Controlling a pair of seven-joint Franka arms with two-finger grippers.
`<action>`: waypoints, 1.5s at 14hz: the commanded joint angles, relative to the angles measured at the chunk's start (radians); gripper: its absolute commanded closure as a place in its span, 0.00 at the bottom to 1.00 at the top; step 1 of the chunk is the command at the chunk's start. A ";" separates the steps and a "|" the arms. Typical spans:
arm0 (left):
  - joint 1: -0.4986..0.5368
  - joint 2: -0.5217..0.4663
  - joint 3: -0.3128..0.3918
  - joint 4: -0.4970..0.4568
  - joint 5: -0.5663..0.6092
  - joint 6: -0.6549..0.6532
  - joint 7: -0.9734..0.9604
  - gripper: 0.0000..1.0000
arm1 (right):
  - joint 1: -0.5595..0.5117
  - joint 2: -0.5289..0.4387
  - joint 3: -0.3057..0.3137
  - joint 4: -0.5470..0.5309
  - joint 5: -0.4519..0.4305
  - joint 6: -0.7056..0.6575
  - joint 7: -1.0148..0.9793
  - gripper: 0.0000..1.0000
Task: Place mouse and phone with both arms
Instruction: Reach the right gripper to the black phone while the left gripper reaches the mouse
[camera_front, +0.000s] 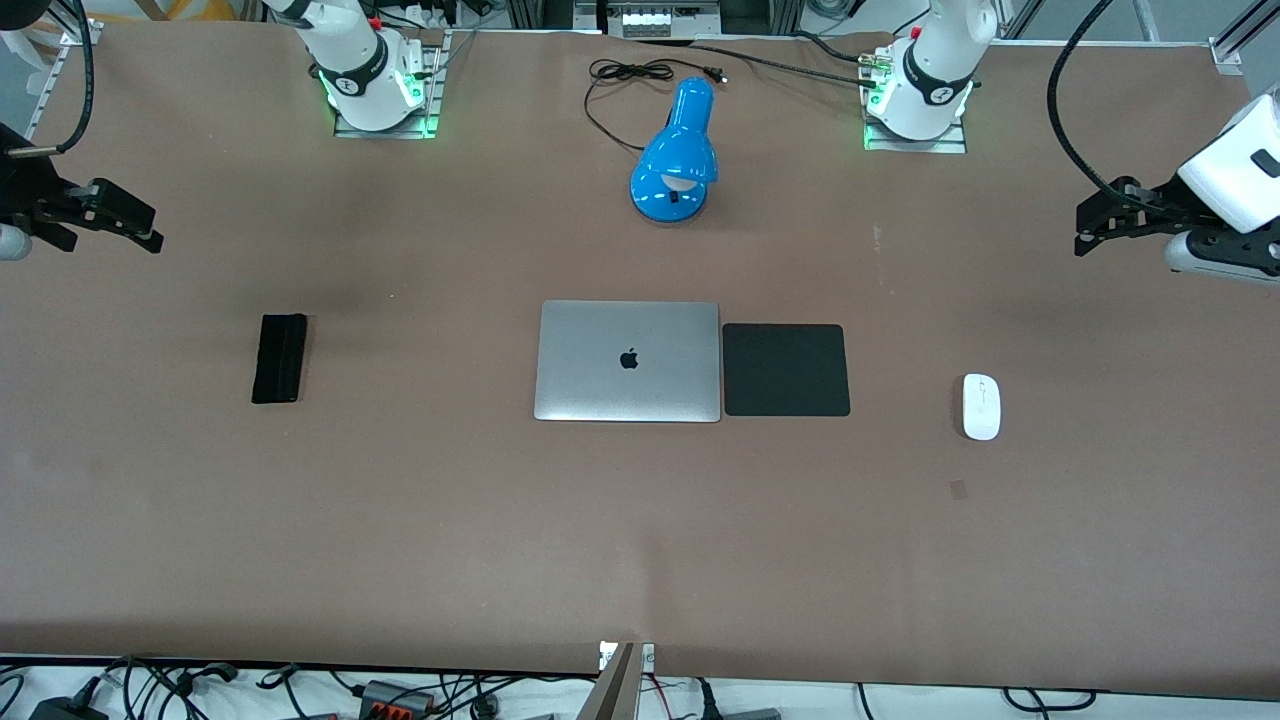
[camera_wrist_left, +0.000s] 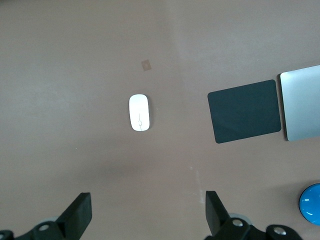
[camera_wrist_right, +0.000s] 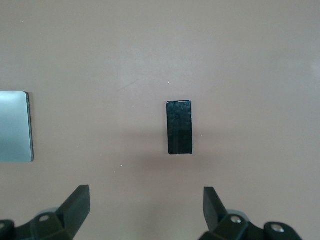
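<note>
The only sign that can be made out is the dark apple logo at the middle of the closed silver laptop's (camera_front: 627, 361) lid; the laptop lies just beside the black mouse pad (camera_front: 785, 369). No words or numbers are readable anywhere else.

The left end effector (camera_wrist_left: 147, 215) hangs above the brown tabletop (camera_wrist_left: 65, 65), its two black fingers (camera_wrist_left: 80, 212) spread wide apart and holding nothing. A white mouse (camera_wrist_left: 139, 112) lies flat on the tabletop, apart from the fingers. A square black mouse pad (camera_wrist_left: 245, 111) lies just beside a closed silver laptop (camera_wrist_left: 301, 102). The edge of a blue lamp (camera_wrist_left: 311, 204) shows. A small tan mark (camera_wrist_left: 146, 65) lies near the mouse.
</note>
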 joint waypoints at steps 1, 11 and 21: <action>0.013 -0.021 -0.005 -0.011 -0.015 0.001 0.021 0.00 | -0.005 -0.025 0.000 -0.022 -0.007 -0.010 0.001 0.00; 0.013 -0.024 -0.007 -0.011 -0.015 -0.002 -0.023 0.00 | -0.009 0.068 -0.002 -0.028 -0.033 0.017 0.000 0.00; 0.010 0.066 0.007 0.018 -0.047 0.009 -0.022 0.00 | -0.022 0.164 -0.005 -0.162 -0.033 0.230 0.000 0.00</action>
